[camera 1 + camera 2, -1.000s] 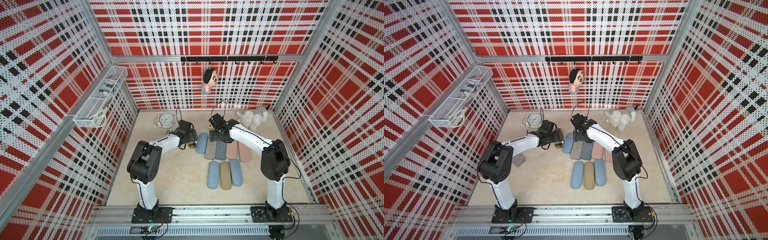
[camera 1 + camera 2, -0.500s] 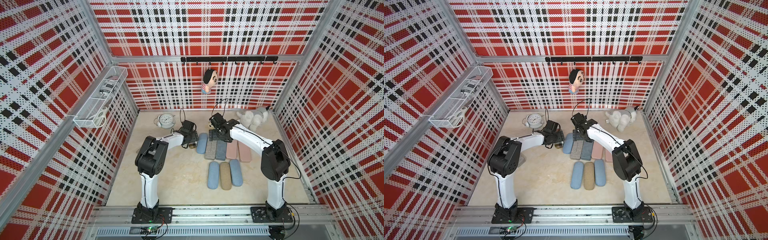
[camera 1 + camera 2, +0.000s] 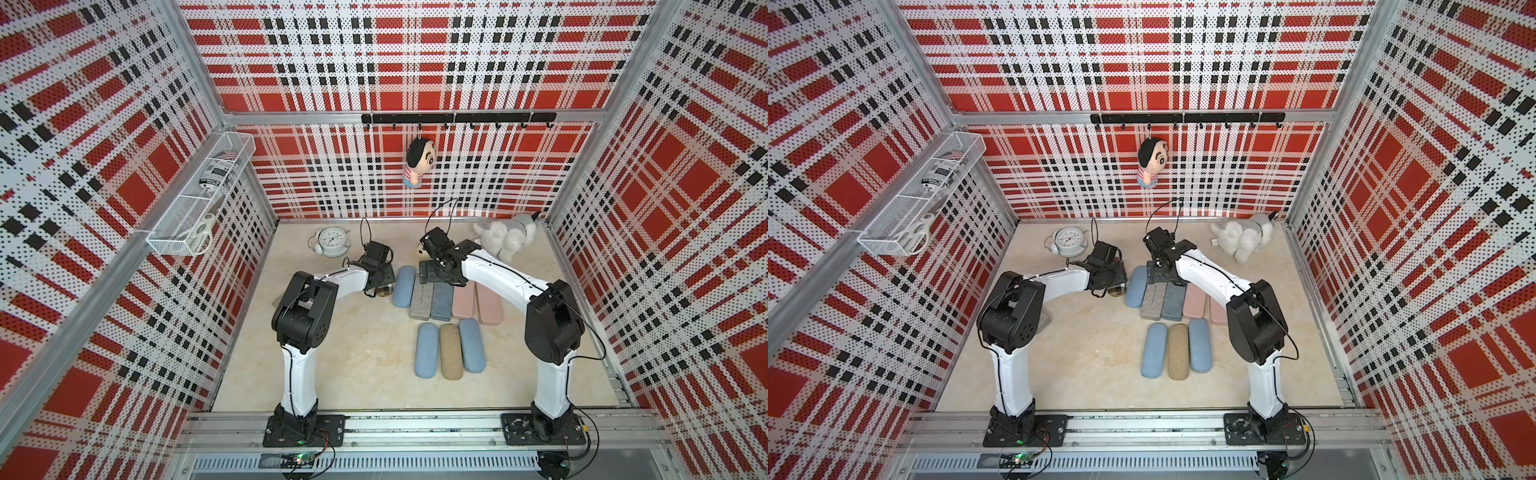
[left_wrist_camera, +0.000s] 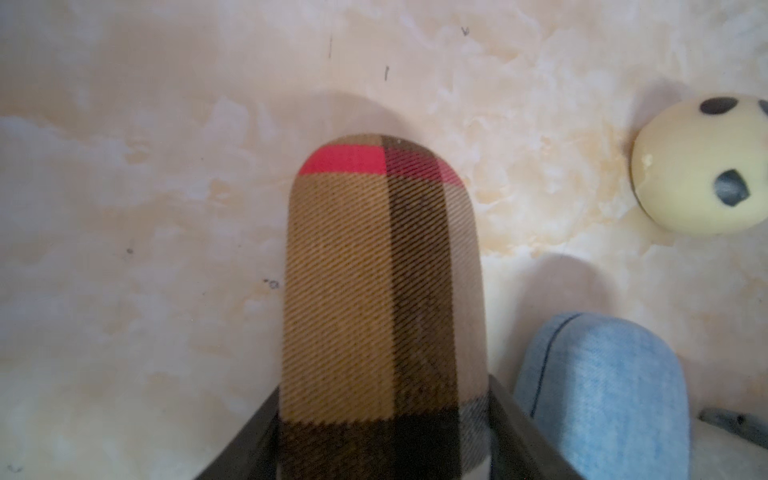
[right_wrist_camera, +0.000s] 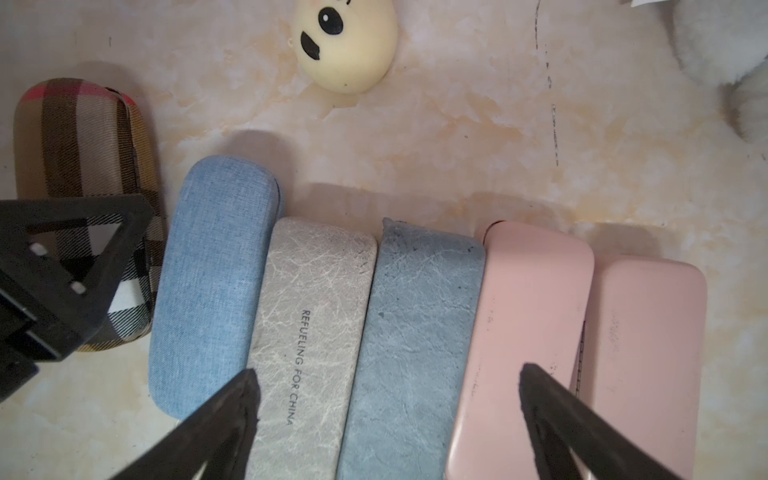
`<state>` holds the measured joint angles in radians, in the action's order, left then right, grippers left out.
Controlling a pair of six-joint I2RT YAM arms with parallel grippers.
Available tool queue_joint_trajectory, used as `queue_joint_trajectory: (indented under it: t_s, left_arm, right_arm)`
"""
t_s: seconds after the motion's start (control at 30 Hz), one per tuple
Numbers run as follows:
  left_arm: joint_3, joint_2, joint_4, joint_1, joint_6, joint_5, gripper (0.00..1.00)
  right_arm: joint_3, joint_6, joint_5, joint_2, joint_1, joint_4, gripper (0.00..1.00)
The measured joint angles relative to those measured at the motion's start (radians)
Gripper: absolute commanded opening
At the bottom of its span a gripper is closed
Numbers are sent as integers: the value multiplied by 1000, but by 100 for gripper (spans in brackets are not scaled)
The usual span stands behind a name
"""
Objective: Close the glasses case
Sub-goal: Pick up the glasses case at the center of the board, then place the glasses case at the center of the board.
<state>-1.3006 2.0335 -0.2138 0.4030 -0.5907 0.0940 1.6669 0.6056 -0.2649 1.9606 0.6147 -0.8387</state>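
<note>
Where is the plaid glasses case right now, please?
In a top view the plaid glasses case lies left of the back row, beside the light blue case, under the left gripper.

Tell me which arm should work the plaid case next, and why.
Left. The left gripper straddles the plaid case, a finger each side; the right gripper hangs open over the grey case.

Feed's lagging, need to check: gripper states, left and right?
Left gripper: astride the plaid case, grip cannot be told.
Right gripper: open, empty.
</note>
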Motion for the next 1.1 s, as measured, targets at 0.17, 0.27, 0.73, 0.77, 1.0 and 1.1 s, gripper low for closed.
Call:
queue_joint_trajectory:
  t_s: [0.17,0.27,0.73,0.77,1.0,1.1]
  left_arm:
    - [20,-17,3,-4,0,5,37]
    - [34,-33,-11,-8,0,15,38]
    - [224,-432,-109,86,-13,118,41]
    - [249,-462,-109,114,-21,129,42]
    - [465,-621,-132,385,-130,157,43]
    - [540,-641,-151,446,-188,177,44]
  right_arm:
    - [-7,3,3,-22,0,3,100]
    - [-28,6,3,-41,0,7,100]
    - [-115,17,-18,-143,0,27,100]
    - [-117,17,-22,-154,0,28,100]
    - [-143,17,-47,-225,-1,32,100]
    - [-172,18,-50,-248,-1,37,100]
